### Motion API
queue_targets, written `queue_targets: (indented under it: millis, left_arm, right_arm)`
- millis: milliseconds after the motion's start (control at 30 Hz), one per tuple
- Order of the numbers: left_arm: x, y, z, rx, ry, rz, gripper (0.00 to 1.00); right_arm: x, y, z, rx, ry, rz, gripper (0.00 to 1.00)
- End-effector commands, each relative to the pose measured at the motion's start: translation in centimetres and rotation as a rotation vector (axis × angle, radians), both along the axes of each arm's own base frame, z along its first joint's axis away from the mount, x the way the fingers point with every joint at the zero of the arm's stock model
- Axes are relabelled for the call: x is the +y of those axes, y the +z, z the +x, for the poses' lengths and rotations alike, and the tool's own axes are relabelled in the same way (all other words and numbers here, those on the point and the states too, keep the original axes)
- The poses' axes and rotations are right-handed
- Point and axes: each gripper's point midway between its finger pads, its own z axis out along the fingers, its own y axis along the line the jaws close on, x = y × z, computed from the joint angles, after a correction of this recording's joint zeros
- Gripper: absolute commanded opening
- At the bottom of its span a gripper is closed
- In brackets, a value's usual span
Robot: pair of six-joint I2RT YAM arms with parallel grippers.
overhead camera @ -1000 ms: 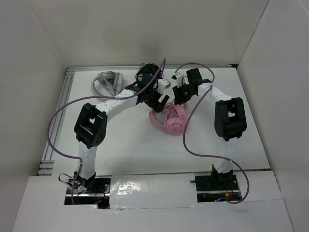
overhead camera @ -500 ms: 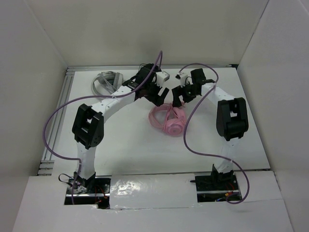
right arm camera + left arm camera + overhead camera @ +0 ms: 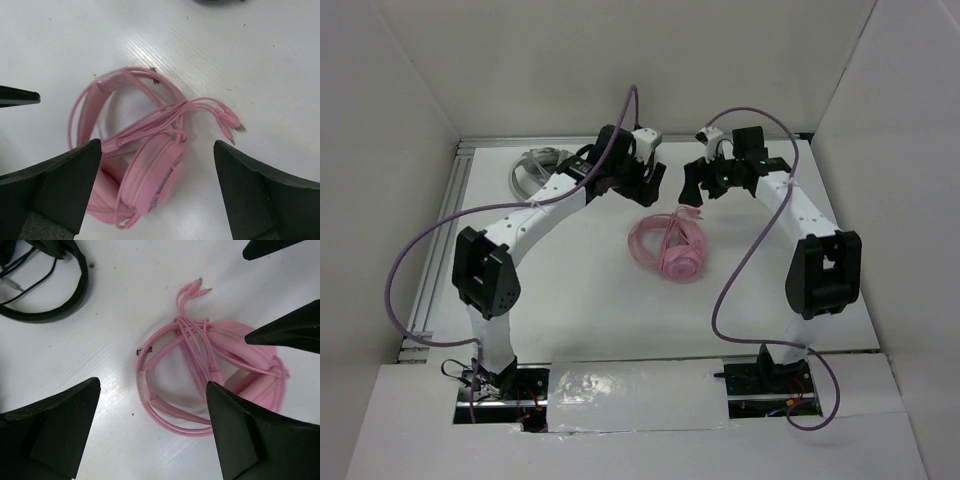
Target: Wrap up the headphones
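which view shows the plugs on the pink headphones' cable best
The right wrist view: the plugs lie clear of the headphones, each one separate and sharp. The left wrist view shows them smaller, near its top edge. In the top view they are a tiny pink tip, too small to tell apart.

This is a robotics lab test cell. The white tabletop (image 3: 570, 300) is boxed in by plain white panels (image 3: 620, 70) beyond and to either side of the left claw (image 3: 650, 188) and right claw (image 3: 692, 190). An aluminium rail (image 3: 432, 270) runs far left of the left claw. Purple cables (image 3: 716, 312) loop off both arms, and bare wiring (image 3: 465, 378) sits at the bases behind the claws.
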Motion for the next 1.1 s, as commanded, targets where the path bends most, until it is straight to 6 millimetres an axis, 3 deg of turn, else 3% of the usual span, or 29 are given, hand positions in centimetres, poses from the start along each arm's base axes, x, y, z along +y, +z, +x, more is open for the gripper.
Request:
queue_targets:
  millis: [0,100,133,167,233,267,300,333,367,433,467,500,567,767,933,1067]
  left_arm:
    - [1.3,8.2,-0.8,-0.093,0.099,-0.122,0.99]
    - [3.0,10.0,-2.6,-0.081,0.175,-0.158,0.99]
    - [3.5,8.8,-3.5,-0.046,0.190,-0.153,0.99]
    - [4.7,10.1,-4.7,-0.048,0.251,-0.188,0.99]
    - [7.1,8.3,-6.0,0.000,0.344,-0.180,0.99]
    - [9.1,9.3,-7.1,0.011,0.418,-0.228,0.99]
    - [10.2,8.8,-7.7,0.034,0.455,-0.242,0.99]
    - [11.6,6.4,-8.6,0.094,0.499,-0.223,0.99]
    - [13.9,6.4,-9.4,0.134,0.589,-0.264,0.99]
    - [15.8,3.5,-11.0,0.242,0.667,-0.265,0.99]
    - [17.2,3.3,-11.3,0.265,0.729,-0.293,0.99]
    - [18.2,1.8,-12.4,0.318,0.773,-0.268,0.99]
    - [19.5,1.4,-13.2,0.351,0.858,-0.273,0.99]
    - [19.6,3.9,-14.3,0.317,0.855,-0.356,0.99]
    - [19.9,5.7,-15.0,0.255,0.827,-0.408,0.99]
    - [20.4,5.9,-15.8,0.236,0.846,-0.414,0.99]
  right_arm:
    - [-0.7,5.0,-0.8,-0.019,-0.086,0.094,1.00]
    - [-2.8,7.8,-0.7,-0.037,-0.260,0.148,1.00]
    - [-3.6,8.6,-0.5,-0.052,-0.320,0.164,1.00]
    - [-4.8,9.0,-0.5,-0.064,-0.388,0.167,1.00]
    - [-6.2,10.4,-2.1,-0.131,-0.457,0.167,1.00]
    - [-6.9,11.1,-2.8,-0.143,-0.521,0.180,1.00]
    - [-9.5,11.8,-3.8,-0.196,-0.676,0.149,1.00]
    - [-10.8,12.2,-4.4,-0.216,-0.757,0.146,1.00]
    - [-12.0,12.8,-5.3,-0.230,-0.837,0.163,1.00]
    - [-14.9,13.9,-7.9,-0.289,-0.994,0.155,1.00]
    - [-15.6,14.3,-8.8,-0.297,-1.063,0.189,1.00]
    - [-16.3,14.8,-10.3,-0.321,-1.106,0.202,1.00]
    - [-17.0,15.4,-12.1,-0.366,-1.145,0.223,1.00]
    - [-17.4,17.2,-14.9,-0.446,-1.157,0.283,1.00]
    - [-18.1,17.6,-15.7,-0.477,-1.197,0.294,1.00]
    - [-18.4,17.8,-16.0,-0.489,-1.214,0.301,1.00]
